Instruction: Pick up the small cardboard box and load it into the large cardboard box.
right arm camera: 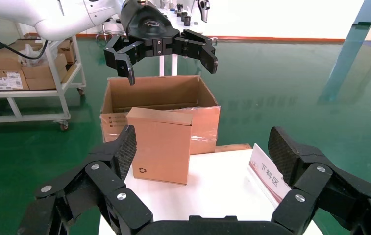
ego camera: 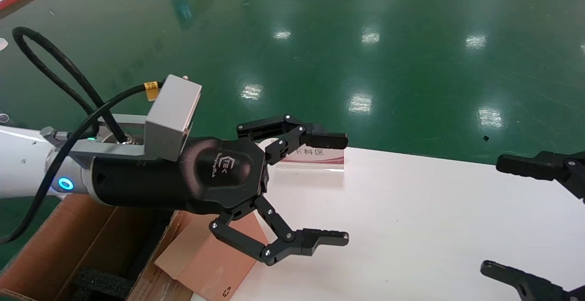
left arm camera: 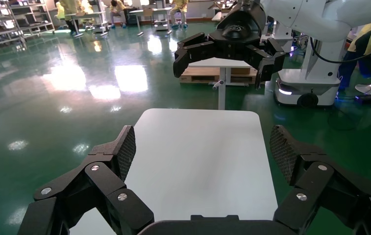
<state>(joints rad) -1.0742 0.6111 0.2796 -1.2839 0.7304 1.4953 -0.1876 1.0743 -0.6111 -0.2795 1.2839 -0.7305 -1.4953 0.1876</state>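
Observation:
The small cardboard box stands upright on the white table's left end, its recycling mark facing my right side. In the right wrist view the small box stands right in front of the large cardboard box, which is open with glossy tape on its side. The large box shows black foam inside. My left gripper hovers open and empty above the small box, with bare table under it in its wrist view. My right gripper is open and empty at the table's right end, facing the small box.
A white sign with a red stripe stands at the table's far edge, also in the right wrist view. Green floor surrounds the table. A white trolley with cartons stands beyond the large box.

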